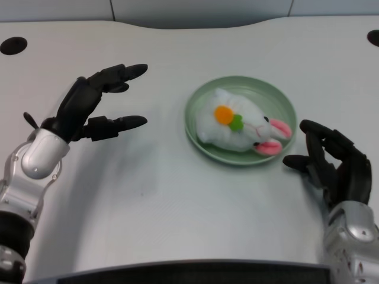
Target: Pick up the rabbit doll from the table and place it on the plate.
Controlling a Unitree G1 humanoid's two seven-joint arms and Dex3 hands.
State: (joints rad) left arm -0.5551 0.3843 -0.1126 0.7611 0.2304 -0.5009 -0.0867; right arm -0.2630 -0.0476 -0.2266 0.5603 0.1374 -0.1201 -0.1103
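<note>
A white rabbit doll (237, 122) with pink ears and an orange-and-green patch lies on its side on the pale green plate (284, 100) in the middle right of the table. My left hand (98, 103) hovers well to the left of the plate, fingers spread apart and pointing toward it, holding nothing. A wide gap of bare table separates that hand from the plate's rim.
My right hand (331, 163) rests on the table just right of the plate, close to the doll's ears. Dark round holes (13, 45) sit in the tabletop at the far left and far right corners. The table's front edge runs along the bottom.
</note>
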